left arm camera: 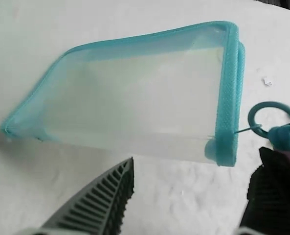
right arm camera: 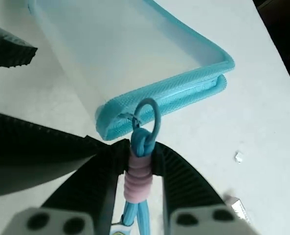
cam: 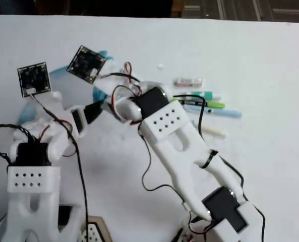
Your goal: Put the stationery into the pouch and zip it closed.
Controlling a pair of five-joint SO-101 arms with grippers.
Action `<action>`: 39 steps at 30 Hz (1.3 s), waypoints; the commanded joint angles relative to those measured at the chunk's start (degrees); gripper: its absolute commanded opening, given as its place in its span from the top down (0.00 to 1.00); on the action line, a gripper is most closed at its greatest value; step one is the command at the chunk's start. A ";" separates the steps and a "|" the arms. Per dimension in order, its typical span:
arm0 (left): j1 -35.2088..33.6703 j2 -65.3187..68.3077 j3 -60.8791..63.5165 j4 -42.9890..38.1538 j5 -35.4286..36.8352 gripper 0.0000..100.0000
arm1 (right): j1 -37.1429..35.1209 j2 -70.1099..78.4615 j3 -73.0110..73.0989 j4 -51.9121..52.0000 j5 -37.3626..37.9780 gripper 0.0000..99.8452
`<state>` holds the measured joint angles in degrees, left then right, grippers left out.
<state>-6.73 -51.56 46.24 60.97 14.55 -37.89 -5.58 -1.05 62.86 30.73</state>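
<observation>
Tension on the zip seemed the aim: the right pincer pinched the pink-beaded pull cord at the right end of the pouch, which lay flat on the worktop, far and left of centre. The left pincer sat spread just beside it, likely to pin it, with the pens unpacked farther right.

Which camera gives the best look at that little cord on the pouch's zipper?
The right wrist view: the zipper cord, with its ring and pink bead, sits close up, pinched in the right pincer. The left wrist view catches its ring at the pouch end. The high view gives a sliver of the pouch's blue edge.
</observation>
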 commanded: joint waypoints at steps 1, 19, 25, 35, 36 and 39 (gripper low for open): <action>-0.40 -0.66 -0.53 -2.81 2.55 0.64 | -0.92 -2.95 -2.64 0.48 -0.18 0.98; -0.31 -0.57 13.98 -14.33 -3.69 0.74 | -1.01 -3.03 -2.73 0.48 -0.26 0.98; -0.40 -0.66 13.89 -14.33 -4.04 0.76 | -0.48 -4.26 -5.27 1.71 -0.53 0.98; -4.70 -0.66 13.71 -16.35 -9.67 0.97 | 3.03 -5.23 -8.09 3.82 -0.70 0.98; -6.11 -0.75 13.54 -16.18 -9.23 0.98 | 3.38 -5.76 -8.79 4.18 -0.79 0.98; -10.15 -0.75 10.29 -13.10 -9.05 0.97 | 4.09 -7.60 -11.34 5.32 -0.79 0.98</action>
<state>-12.35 -51.74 59.60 45.32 5.49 -36.66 -8.04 -7.30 67.52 30.73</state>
